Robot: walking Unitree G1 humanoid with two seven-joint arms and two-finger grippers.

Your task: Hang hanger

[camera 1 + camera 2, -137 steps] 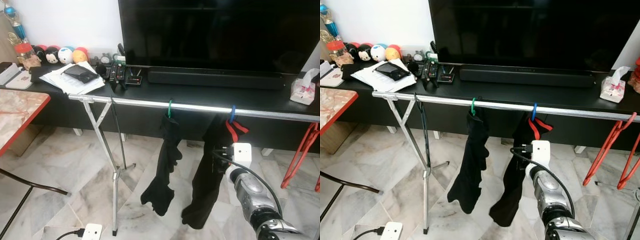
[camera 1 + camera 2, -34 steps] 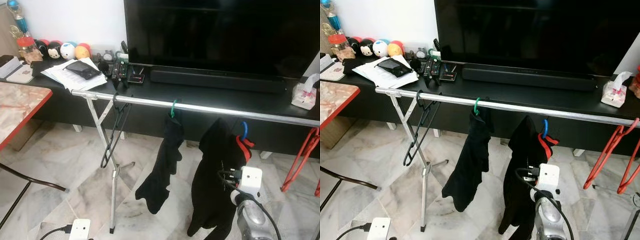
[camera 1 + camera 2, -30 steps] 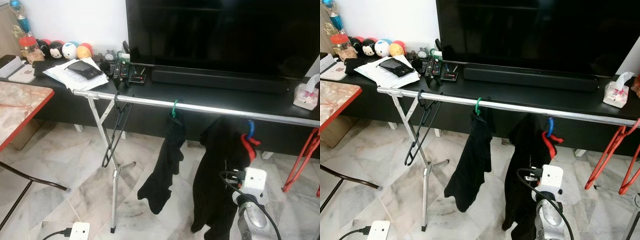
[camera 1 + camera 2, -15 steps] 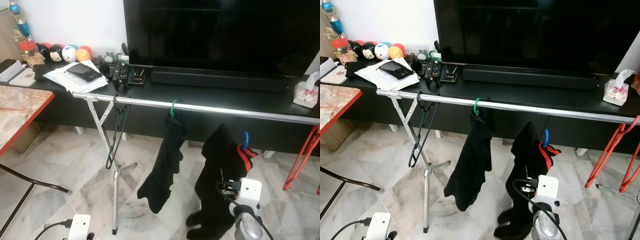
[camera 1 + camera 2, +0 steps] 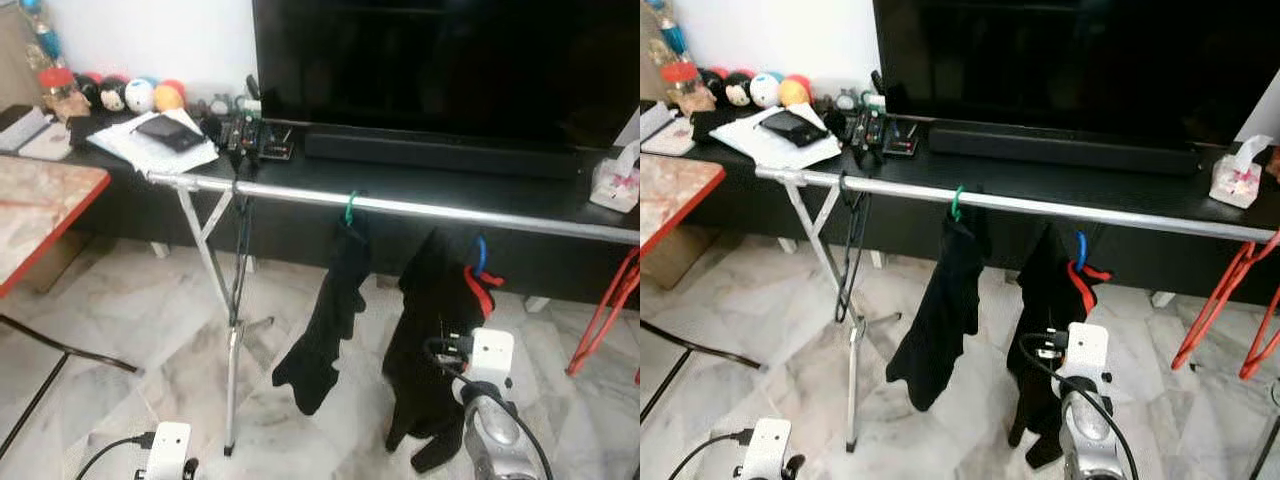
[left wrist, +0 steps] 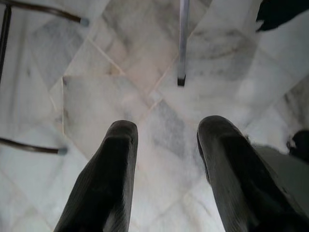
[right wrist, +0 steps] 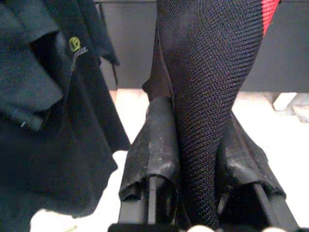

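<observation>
From the left eye view I am watching the blue hanger with its black garment riding higher than half a second ago — the hook is sitting just under the shiny metal rail again, though I cannot tell whether it is touching, so I am judging the hang unfinished. Beside it a second black garment is dangling from a green hanger. The right eye view is giving me the same scene, with thin red hangers at the rail's far end. In the left wrist view the left gripper is idling, fingers spread over glossy veined marble floor. In the right wrist view the right gripper is pinching the coarse, ribbed black knit — closed on it.
</observation>
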